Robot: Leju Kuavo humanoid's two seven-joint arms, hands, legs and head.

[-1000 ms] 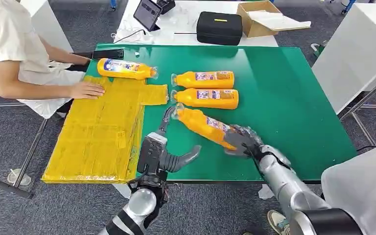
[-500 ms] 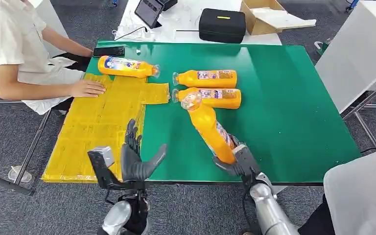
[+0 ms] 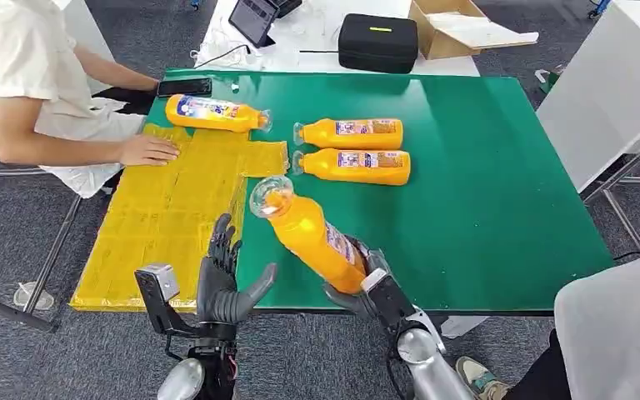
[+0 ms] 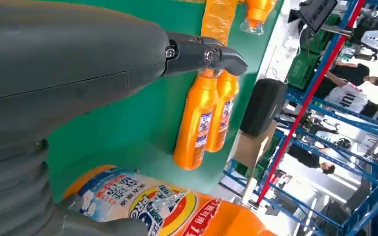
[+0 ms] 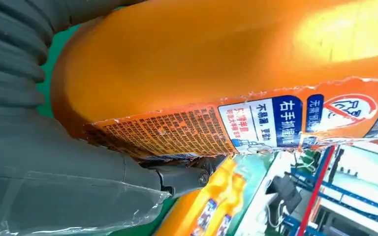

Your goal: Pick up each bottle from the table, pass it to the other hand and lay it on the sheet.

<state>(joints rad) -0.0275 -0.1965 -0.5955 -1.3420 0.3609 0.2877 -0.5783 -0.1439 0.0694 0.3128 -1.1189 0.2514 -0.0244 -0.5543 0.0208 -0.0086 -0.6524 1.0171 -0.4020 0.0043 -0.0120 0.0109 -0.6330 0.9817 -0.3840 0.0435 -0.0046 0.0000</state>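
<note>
My right hand (image 3: 372, 287) grips the base of an orange bottle (image 3: 308, 235) and holds it up off the green table (image 3: 483, 175), its clear cap tilted toward my left side. The same bottle (image 5: 226, 73) looms large in the right wrist view and its label end (image 4: 152, 206) shows in the left wrist view. My left hand (image 3: 225, 279) is open, fingers spread, just left of the bottle near the table's front edge, not touching it. Two more orange bottles (image 3: 352, 133) (image 3: 355, 166) lie side by side mid-table. Another bottle (image 3: 215, 113) lies at the far end of the yellow sheet (image 3: 167, 217).
A person sits at the left with a hand (image 3: 148, 151) resting on the sheet. A phone (image 3: 185, 87) lies at the table's far left corner. Behind it, a white table holds a black case (image 3: 377, 43), a cardboard box (image 3: 458, 29) and a tablet (image 3: 252, 20).
My right hand has lifted the bottle off the table and swung it leftward, toward my left hand. My left hand turned with fingers spread and stays near the front edge.
</note>
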